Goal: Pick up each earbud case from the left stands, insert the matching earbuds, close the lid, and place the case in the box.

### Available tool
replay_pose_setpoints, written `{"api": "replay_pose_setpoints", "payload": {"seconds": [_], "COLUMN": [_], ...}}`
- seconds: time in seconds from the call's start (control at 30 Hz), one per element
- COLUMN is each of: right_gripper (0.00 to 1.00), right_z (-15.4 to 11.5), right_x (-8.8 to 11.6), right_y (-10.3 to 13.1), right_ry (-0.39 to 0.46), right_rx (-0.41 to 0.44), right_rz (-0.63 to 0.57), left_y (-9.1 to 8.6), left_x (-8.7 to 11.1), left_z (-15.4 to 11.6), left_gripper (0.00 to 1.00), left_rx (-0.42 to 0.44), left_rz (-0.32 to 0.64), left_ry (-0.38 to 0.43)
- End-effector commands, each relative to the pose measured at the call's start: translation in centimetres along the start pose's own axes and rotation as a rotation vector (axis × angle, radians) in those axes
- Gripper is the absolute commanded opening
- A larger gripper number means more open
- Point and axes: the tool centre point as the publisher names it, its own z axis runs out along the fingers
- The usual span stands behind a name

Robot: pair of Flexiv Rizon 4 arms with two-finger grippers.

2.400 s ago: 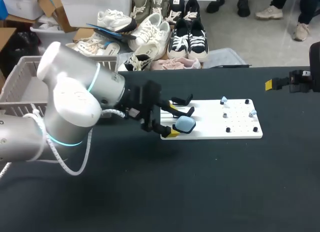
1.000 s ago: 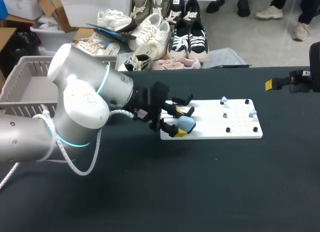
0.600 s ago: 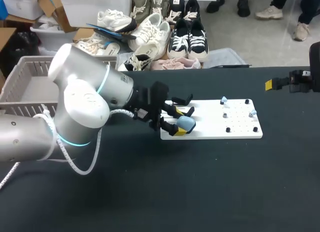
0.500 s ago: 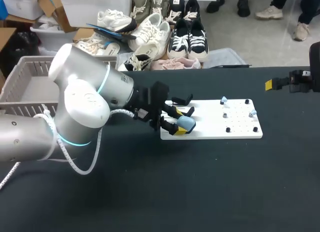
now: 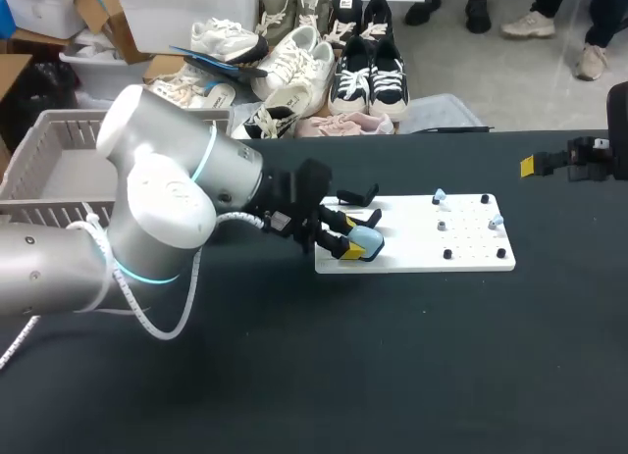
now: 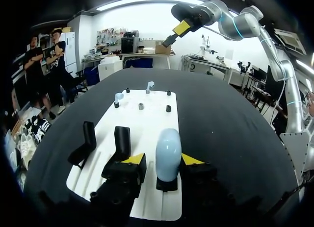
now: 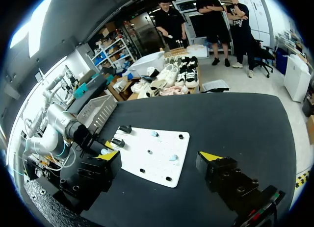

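A light blue earbud case point(image 6: 168, 149) stands upright on a small black stand at the near end of the white board point(image 6: 142, 114). My left gripper point(image 6: 163, 161) straddles it. One yellow fingertip point(image 6: 192, 160) is against the case; a narrow gap shows at the other, so it is open. In the head view the left gripper point(image 5: 345, 235) is at the board's left end with the case point(image 5: 366, 241) between its fingers. Two empty black stands point(image 6: 88, 141) point(image 6: 121, 140) stand beside it. Two pale blue earbuds point(image 5: 439, 194) point(image 5: 497, 220) rest at the far end. My right gripper point(image 7: 159, 158) hangs open, well apart from the board.
A grey slatted basket point(image 5: 39, 170) stands at the table's left, behind my left arm. Small black pegs point(image 5: 447, 253) dot the white board point(image 5: 461, 248). My right gripper point(image 5: 535, 165) is at the table's far right edge. Black tabletop lies in front of the board.
My left gripper's fingers have drawn in around the blue case, which still stands on its stand. The left arm hardly shifted in the last second. The right arm has not moved.
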Motion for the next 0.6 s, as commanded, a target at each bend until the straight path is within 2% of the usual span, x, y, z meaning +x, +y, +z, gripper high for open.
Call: {"api": "replay_pose_setpoints", "payload": {"seconds": [0.03,0.27,0.3,0.33,0.6], "right_gripper": [1.0,1.0,1.0,1.0,1.0], "right_z": [0.03,0.03,0.03,0.03,0.03], "right_x": [-0.04,-0.04,-0.04,-0.04,-0.04], "right_y": [-0.15,-0.15,-0.15,-0.15,-0.15], "right_ry": [0.002,0.002,0.002,0.002,0.002], "right_rx": [-0.006,-0.006,-0.006,-0.006,-0.006], "right_rz": [-0.001,-0.001,-0.001,-0.001,-0.001], "left_y": [0.28,0.16,0.15,0.13,0.05], "left_x": [-0.09,-0.06,-0.05,-0.03,-0.1], "left_z": [0.04,-0.01,-0.02,-0.04,-0.35], "left_gripper": [0.44,0.29,0.17,0.0,0.0], "left_rx": [0.009,0.014,0.014,0.014,0.012], "left_rz": [0.0,-0.002,-0.002,-0.003,-0.005], "left_ry": [0.003,0.003,0.002,0.002,-0.003]}}
